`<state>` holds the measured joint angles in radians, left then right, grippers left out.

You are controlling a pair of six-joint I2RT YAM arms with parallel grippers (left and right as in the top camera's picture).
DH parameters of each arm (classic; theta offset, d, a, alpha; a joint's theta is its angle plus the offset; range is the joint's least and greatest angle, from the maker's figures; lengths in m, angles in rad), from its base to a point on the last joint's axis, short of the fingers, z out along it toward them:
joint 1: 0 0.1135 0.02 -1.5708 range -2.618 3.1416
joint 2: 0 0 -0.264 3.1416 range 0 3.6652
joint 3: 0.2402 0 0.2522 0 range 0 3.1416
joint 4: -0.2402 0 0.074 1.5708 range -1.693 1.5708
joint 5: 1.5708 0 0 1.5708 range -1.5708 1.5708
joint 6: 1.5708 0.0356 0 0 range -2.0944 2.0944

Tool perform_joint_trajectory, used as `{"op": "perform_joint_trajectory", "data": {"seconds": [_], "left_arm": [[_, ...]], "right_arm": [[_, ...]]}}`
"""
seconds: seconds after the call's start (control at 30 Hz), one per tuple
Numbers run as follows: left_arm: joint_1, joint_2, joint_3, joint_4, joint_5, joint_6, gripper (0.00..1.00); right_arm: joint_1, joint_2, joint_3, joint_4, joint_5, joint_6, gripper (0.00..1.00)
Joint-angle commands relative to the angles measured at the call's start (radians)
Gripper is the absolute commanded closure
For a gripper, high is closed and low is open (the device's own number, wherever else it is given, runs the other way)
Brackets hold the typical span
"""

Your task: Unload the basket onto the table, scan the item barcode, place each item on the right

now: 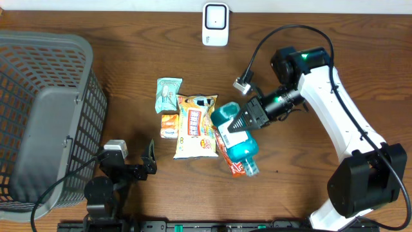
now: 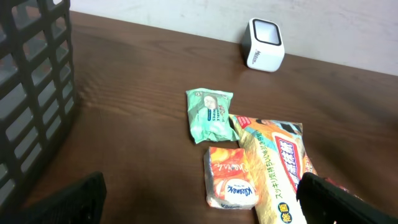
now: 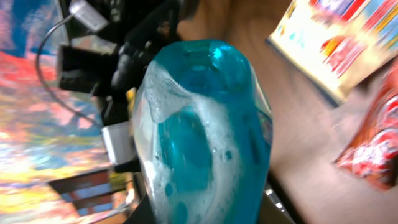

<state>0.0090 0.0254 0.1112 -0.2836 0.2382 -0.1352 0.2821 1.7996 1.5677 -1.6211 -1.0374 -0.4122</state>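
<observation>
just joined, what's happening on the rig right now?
The right pincer is shut on a blue liquid bottle, beside the packets mid-table. The white scanner sits at the far edge, well away from the bottle, so no scan yet. The left pincer is open and holds nothing, near the basket.

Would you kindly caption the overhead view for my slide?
Right gripper clamps a blue bottle beside packets, scanner at the far edge.
</observation>
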Motion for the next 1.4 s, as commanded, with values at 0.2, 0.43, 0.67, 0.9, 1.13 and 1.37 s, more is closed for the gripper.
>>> {"op": "perform_joint_trajectory", "data": {"seconds": [0.2, 0.43, 0.67, 0.9, 1.13, 1.37], "left_arm": [[-0.001, -0.002, -0.016, -0.022, 0.013, -0.012, 0.02], [-0.001, -0.002, -0.016, -0.022, 0.013, -0.012, 0.02], [-0.001, -0.002, -0.016, -0.022, 0.013, -0.012, 0.02], [-0.001, -0.002, -0.016, -0.022, 0.013, -0.012, 0.02], [-0.001, -0.002, -0.016, -0.022, 0.013, -0.012, 0.02], [-0.001, -0.002, -0.016, -0.022, 0.013, -0.012, 0.02]], "right_arm": [[0.007, -0.046, 0.009, -0.081, -0.125, -0.037, 0.99], [0.008, -0.075, 0.009, -0.080, -0.123, -0.038, 0.99], [0.008, -0.101, 0.009, -0.080, -0.077, -0.038, 0.99], [0.008, -0.101, 0.009, -0.046, -0.005, -0.038, 0.99], [0.014, -0.101, 0.009, 0.114, 0.149, 0.017, 0.99], [0.079, -0.100, 0.009, 0.464, 0.494, 0.243, 0.99]]}}
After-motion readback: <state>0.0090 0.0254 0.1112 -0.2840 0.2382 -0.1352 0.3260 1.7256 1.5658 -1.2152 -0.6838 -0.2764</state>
